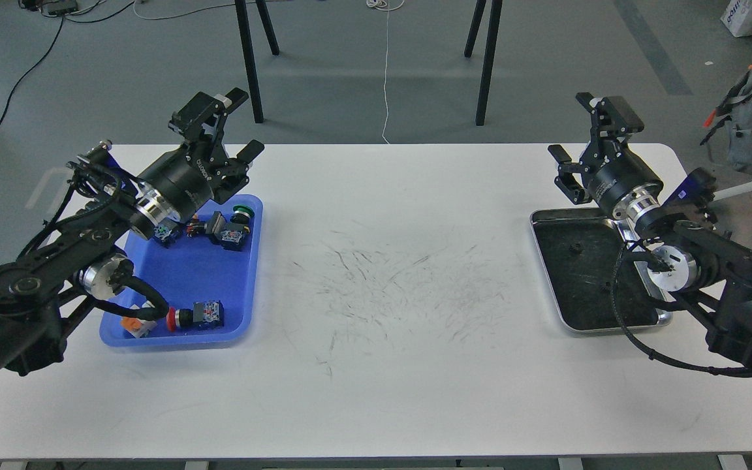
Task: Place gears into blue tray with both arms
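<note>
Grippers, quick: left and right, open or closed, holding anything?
Left gripper: open, holding nothing, raised above the blue tray.
Right gripper: open, holding nothing, raised behind the silver tray.

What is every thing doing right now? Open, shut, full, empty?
Left tool: open, holding nothing, above the tray's far end.
Right tool: open, holding nothing.
Bright blue plastic tray: holds coloured push-button switches.
Shiny silver metal tray: holds a tiny black gear.
White table: scuffed in the middle.
</note>
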Available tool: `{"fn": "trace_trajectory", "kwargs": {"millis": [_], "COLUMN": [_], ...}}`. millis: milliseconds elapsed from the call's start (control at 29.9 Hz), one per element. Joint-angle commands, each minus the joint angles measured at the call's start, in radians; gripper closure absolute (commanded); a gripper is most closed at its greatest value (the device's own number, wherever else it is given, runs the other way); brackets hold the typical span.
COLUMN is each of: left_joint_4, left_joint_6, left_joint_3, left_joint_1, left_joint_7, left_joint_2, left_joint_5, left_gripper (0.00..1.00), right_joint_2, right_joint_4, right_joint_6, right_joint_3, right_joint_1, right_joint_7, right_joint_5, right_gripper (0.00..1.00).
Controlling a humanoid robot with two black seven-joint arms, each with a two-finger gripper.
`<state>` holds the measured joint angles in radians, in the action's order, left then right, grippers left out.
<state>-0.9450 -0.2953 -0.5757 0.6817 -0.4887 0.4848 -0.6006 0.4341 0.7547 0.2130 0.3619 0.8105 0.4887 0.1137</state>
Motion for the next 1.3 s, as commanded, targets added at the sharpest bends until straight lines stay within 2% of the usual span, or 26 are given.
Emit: {"fn": "trace_trajectory", "kwargs": {"millis": [0, 1137, 1271], "left_joint_4": [0.0, 0.014, 0.023], "left_joint_6": [-0.002, 0.002, 0.005], "left_joint_3": [0.003, -0.003, -0.003], "left_joint_1": [-0.002, -0.017, -0.017], "left_joint_7": [0.0, 0.0, 0.0], "left_joint_2": [0.003, -0.009, -0.012], "left_joint_5": [-0.002, 0.073, 0.074], "left_gripper": [0.0, 0.0, 0.0], "right_joint_2": [0.018, 0.057, 0.071], "right_joint_4": [0.002, -0.008, -0.006], "right_joint_6": [0.014, 0.046, 0.081], "right_joint_3": [0.0, -0.031, -0.031], "right_joint_1": [0.001, 0.006, 0.004], "right_joint_7": [0.0, 0.0, 0.0], "right_joint_5": [0.006, 0.007, 0.009], "right_gripper": [0.02, 0.02, 0.02]}}
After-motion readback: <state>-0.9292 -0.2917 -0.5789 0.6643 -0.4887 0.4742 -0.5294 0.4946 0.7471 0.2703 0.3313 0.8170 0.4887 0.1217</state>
